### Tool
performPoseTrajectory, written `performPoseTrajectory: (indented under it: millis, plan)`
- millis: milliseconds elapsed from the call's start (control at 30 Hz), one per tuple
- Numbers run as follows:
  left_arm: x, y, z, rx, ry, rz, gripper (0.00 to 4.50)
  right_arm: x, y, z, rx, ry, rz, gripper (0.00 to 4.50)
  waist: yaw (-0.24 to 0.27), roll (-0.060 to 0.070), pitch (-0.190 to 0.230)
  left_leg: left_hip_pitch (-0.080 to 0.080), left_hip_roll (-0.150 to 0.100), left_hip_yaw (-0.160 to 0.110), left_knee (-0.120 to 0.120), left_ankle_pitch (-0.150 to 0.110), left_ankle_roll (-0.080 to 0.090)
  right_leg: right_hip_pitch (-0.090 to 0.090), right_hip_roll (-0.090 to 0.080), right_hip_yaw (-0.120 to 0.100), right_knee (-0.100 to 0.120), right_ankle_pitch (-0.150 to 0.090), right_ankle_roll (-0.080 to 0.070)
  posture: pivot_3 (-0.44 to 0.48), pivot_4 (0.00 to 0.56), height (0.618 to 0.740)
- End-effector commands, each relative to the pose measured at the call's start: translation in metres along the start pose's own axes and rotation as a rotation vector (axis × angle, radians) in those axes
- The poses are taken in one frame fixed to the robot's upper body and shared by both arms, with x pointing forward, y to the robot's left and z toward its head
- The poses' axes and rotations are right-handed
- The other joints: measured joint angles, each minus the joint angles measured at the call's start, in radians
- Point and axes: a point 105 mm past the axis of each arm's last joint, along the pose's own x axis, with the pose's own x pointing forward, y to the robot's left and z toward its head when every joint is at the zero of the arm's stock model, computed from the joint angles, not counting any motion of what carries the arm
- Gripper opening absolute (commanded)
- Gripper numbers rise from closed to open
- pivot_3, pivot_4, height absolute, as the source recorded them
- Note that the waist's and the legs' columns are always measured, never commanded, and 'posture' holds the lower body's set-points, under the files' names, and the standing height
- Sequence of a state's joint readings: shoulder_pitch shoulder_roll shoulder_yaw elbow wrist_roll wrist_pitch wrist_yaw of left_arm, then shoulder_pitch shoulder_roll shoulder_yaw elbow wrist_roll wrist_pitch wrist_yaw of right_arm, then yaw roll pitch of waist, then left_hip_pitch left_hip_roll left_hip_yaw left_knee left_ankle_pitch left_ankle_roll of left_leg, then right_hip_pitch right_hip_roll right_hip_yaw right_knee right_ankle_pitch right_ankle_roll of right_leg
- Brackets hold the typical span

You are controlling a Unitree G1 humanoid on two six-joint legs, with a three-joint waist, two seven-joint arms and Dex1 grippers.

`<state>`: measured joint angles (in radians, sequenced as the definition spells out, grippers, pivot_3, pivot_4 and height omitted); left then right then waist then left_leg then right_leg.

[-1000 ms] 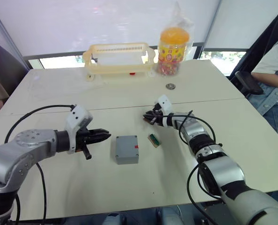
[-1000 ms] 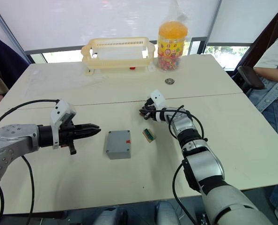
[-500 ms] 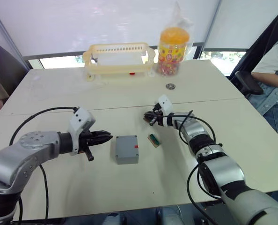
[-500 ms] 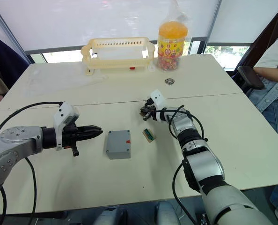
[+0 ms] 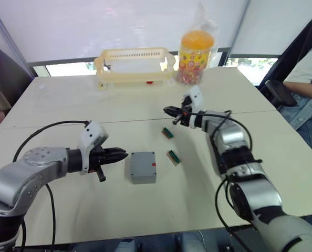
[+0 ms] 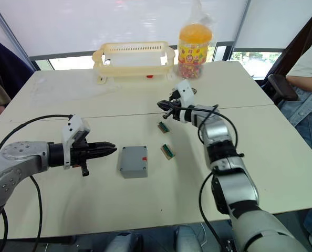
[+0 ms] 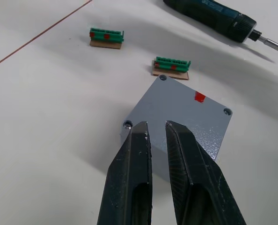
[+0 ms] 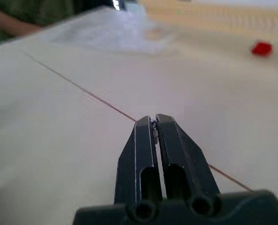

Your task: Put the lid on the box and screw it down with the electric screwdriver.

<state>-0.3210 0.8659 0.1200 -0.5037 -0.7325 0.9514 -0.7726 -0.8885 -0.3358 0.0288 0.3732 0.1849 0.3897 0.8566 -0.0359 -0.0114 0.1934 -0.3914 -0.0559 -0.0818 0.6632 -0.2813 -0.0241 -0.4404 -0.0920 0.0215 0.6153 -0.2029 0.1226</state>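
Note:
The grey box [image 5: 142, 167] stands at the table's middle, closed. Its flat top with corner screw holes and a red mark looks like the lid [image 7: 181, 105], seated on it. My left gripper [image 5: 123, 154] hovers just left of the box. Its fingers [image 7: 136, 140] are open by a narrow gap with nothing between them, and they point at the box's near corner. My right gripper [image 5: 168, 109] is raised over the table behind the box and is shut [image 8: 154, 120]. The electric screwdriver [image 7: 209, 14] lies on the table beyond the box, its metal bit free.
Two green terminal blocks [image 5: 168, 132] [image 5: 173, 156] lie just right of the box. A yellow basket [image 5: 134, 64] and a jar of sweets [image 5: 195, 50] stand at the far edge. A person [image 5: 308, 79] sits at the right of the table.
My right gripper lifted off the table, uncovering a green terminal block. My left gripper crept a little closer to the box.

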Motion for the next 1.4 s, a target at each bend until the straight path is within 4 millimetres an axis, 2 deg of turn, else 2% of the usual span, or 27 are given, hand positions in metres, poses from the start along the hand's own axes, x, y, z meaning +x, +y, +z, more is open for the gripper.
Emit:
performPoseTrajectory:
  millis: [33, 100, 167, 333, 633, 1400]
  plan:
    - [-0.004, -0.011, 0.009, 0.069, -0.003, -0.054, 0.56, -0.023, 0.049, 0.017, -0.06, -0.039, 0.186, 0.03, 0.001, 0.0, 0.0, 0.0, 0.0, 0.0, 0.0, 0.0, 0.0, 0.0, 0.0, 0.0, 0.0, 0.0, 0.0, 0.0, 0.15, 0.74]
    - [-0.005, -0.015, 0.007, 0.087, 0.019, -0.079, 0.56, -0.035, 0.075, 0.011, -0.057, -0.017, 0.256, 0.03, -0.001, 0.0, 0.0, 0.0, 0.0, 0.0, 0.0, 0.0, 0.001, 0.0, 0.0, 0.0, 0.0, 0.0, 0.0, 0.0, 0.15, 0.74]
    - [-0.006, -0.019, 0.004, 0.106, 0.044, -0.103, 0.56, -0.04, 0.092, 0.007, -0.032, -0.014, 0.278, 0.03, -0.006, 0.0, 0.0, 0.0, 0.0, 0.001, 0.0, 0.0, 0.001, 0.0, 0.0, 0.0, 0.001, 0.0, 0.0, 0.0, 0.15, 0.74]
    - [-0.008, -0.02, -0.001, 0.123, 0.072, -0.117, 0.56, -0.037, 0.109, -0.006, -0.021, 0.007, 0.272, 0.03, -0.006, 0.0, 0.0, 0.002, 0.0, 0.001, 0.0, 0.0, 0.0, 0.0, 0.001, 0.001, 0.004, 0.0, -0.002, 0.0, 0.15, 0.74]
    - [-0.009, -0.012, -0.003, 0.114, 0.067, -0.076, 0.56, -0.023, 0.107, -0.02, -0.03, 0.024, 0.232, 0.03, 0.0, 0.0, 0.0, 0.002, 0.0, 0.001, 0.001, 0.0, 0.0, 0.0, 0.0, 0.001, 0.004, 0.0, -0.002, 0.0, 0.15, 0.74]
    - [-0.008, -0.012, -0.006, 0.093, 0.058, -0.05, 0.56, -0.014, 0.098, -0.036, -0.019, 0.054, 0.207, 0.03, -0.001, 0.0, 0.0, 0.002, 0.0, 0.001, 0.001, 0.0, 0.0, 0.0, 0.001, 0.001, 0.004, 0.0, -0.002, 0.0, 0.15, 0.74]
